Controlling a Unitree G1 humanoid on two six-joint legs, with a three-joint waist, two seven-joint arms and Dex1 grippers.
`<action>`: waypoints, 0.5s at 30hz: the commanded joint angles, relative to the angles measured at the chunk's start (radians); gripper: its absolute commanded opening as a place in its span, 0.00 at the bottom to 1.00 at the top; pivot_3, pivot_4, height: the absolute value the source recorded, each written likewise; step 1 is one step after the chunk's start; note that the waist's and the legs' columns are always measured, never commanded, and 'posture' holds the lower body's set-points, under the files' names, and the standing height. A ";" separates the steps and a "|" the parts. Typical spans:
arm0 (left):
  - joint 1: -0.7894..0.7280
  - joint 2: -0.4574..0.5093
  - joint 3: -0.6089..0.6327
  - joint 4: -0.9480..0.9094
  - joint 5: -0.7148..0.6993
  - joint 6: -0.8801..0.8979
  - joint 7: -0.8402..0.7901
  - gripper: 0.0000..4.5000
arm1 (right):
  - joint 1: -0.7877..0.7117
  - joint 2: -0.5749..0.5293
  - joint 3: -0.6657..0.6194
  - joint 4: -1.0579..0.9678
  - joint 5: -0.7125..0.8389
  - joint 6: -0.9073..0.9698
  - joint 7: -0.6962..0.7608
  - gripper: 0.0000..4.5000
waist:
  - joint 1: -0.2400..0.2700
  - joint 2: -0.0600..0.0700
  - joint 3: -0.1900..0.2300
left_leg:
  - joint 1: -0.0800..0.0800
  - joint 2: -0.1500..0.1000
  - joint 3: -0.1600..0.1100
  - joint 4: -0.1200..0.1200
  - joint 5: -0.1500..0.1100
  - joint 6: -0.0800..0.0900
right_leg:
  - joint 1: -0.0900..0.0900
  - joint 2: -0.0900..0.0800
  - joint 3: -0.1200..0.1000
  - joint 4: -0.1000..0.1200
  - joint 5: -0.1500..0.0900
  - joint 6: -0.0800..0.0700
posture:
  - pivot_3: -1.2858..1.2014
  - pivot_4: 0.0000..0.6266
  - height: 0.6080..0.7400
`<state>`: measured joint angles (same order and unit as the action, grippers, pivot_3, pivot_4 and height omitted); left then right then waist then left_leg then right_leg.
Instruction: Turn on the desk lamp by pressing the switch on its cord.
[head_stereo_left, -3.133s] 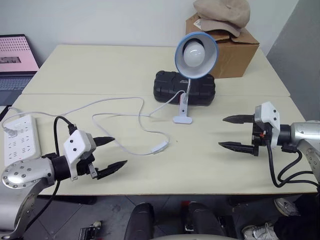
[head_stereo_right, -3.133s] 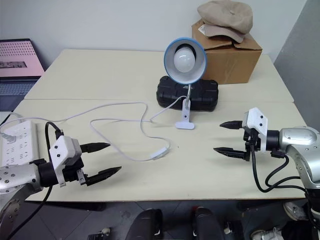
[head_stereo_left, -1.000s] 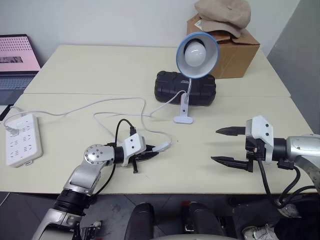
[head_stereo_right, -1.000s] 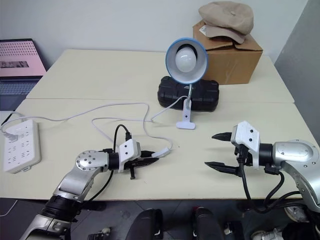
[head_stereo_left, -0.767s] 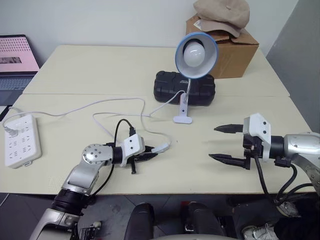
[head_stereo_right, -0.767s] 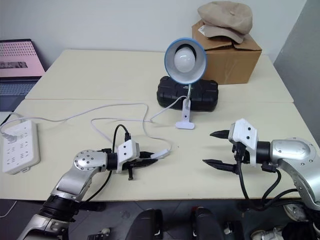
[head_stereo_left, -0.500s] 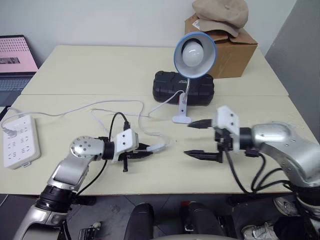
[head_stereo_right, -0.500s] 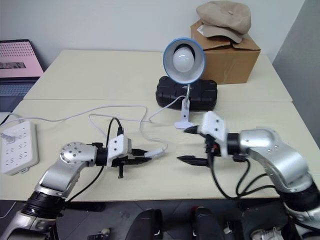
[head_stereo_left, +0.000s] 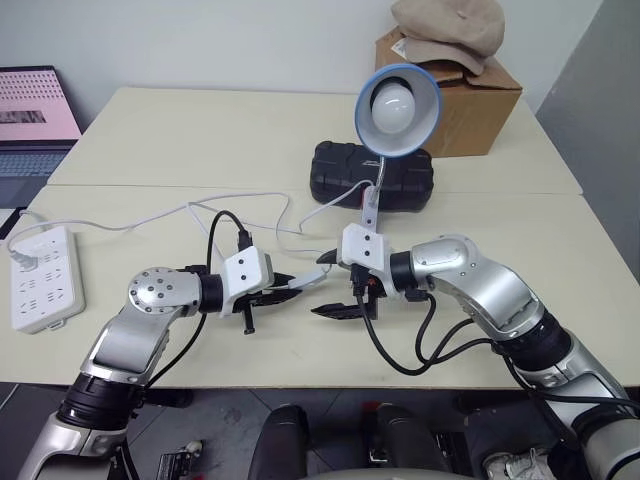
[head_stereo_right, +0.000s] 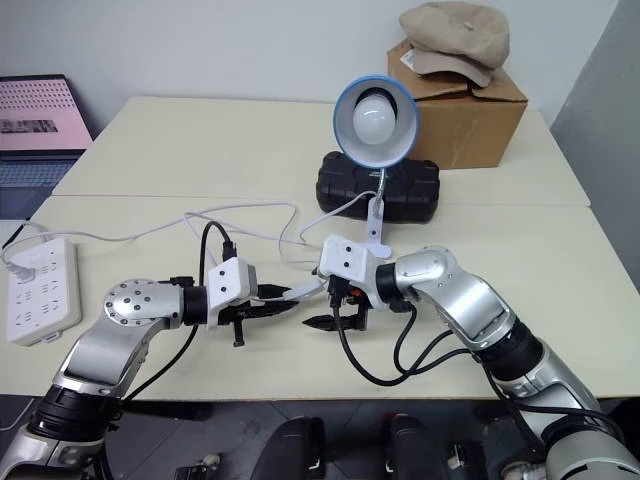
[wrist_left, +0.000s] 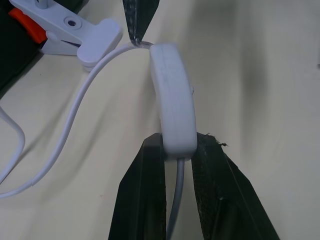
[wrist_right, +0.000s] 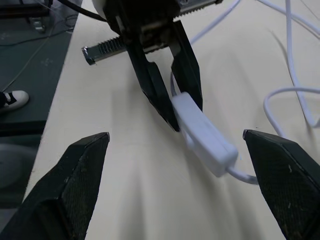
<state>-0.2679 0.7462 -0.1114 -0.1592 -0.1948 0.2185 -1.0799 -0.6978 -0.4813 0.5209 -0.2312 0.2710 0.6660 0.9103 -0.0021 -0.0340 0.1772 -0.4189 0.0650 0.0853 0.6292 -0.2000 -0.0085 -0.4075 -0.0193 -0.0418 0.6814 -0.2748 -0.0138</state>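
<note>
While the left claw (wrist_left: 177, 150) grips the small white plastic inline switch (wrist_left: 173, 107), the right claw (wrist_right: 175, 150), open wide, flanks it; squeezing its rocker seems next.

Right gripper (head_stereo_left: 322, 284) swung across to the switch (head_stereo_left: 305, 280), left gripper (head_stereo_left: 283, 293) gripped it

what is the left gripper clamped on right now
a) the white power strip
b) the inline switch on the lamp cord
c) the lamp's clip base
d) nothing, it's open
b: in the left wrist view the left gripper has its two black fingers shut on one end of the white switch, with the cord running off from it.
</note>
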 joint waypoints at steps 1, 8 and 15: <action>-0.007 0.013 0.010 -0.042 -0.001 0.000 0.004 0.09 | -0.039 0.016 0.007 0.013 -0.036 -0.049 0.031 1.00 | 0.000 0.000 0.000 | 0.000 0.000 0.000 0.000 0.000 0.000 | 0.000 0.000 0.000 0.000 0.000 0.000 | 0.52 0.24 1.00; -0.010 0.016 0.003 -0.050 0.001 0.000 -0.001 0.09 | -0.054 0.041 0.019 0.068 -0.086 -0.094 0.058 1.00 | 0.000 0.000 0.000 | 0.000 0.000 0.000 0.000 0.000 0.000 | 0.000 0.000 0.000 0.000 0.000 0.000 | 0.52 0.24 1.00; -0.009 0.019 0.000 -0.064 0.003 0.007 0.000 0.09 | -0.059 0.056 0.031 0.114 -0.133 -0.132 0.080 1.00 | 0.000 0.000 0.000 | 0.000 0.000 0.000 0.000 0.000 0.000 | 0.000 0.000 0.000 0.000 0.000 0.000 | 0.52 0.24 1.00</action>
<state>-0.2681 0.7507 -0.1168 -0.1845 -0.1913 0.2299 -1.0810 -0.7324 -0.4341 0.5550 -0.1137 0.1530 0.5589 0.9800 -0.0022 -0.0340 0.1771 -0.4187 0.0652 0.0853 0.6291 -0.2000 -0.0085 -0.4076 -0.0190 -0.0418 0.6816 -0.2748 -0.0139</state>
